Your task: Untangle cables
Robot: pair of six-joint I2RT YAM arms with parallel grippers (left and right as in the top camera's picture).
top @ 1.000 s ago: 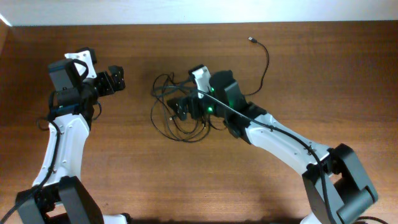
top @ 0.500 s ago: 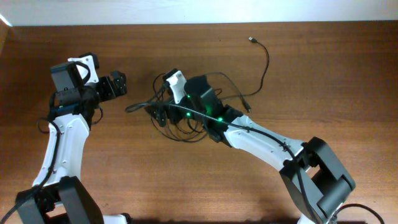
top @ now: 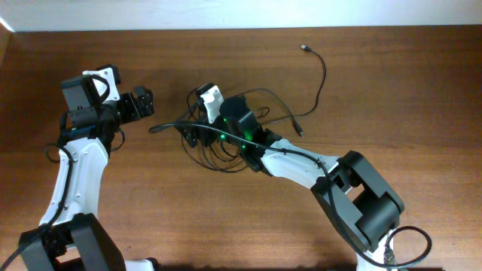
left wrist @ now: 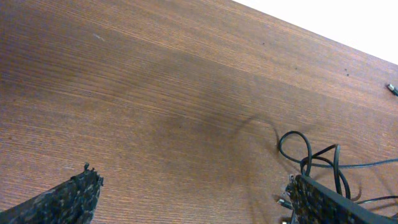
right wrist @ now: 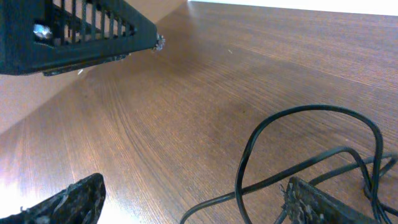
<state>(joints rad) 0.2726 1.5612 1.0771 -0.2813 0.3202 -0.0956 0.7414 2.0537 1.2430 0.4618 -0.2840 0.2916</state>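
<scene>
The cables lie as a tangle of thin black loops at mid-table. One long cord runs off to the upper right and ends in a small plug. A bent loop pokes out to the left. My right gripper hovers over the tangle's left side. In the right wrist view it is open, with a cable loop lying between its fingers. My left gripper is open to the left of the tangle and holds nothing. Its wrist view shows the cables by its right finger.
The brown wooden table ends at a pale wall along the back edge. My right arm stretches diagonally across the table from the lower right. The left gripper looms at the top left of the right wrist view.
My right arm has swung left across the tangle. One cable loop now sticks out to the left. The left gripper has barely moved.
</scene>
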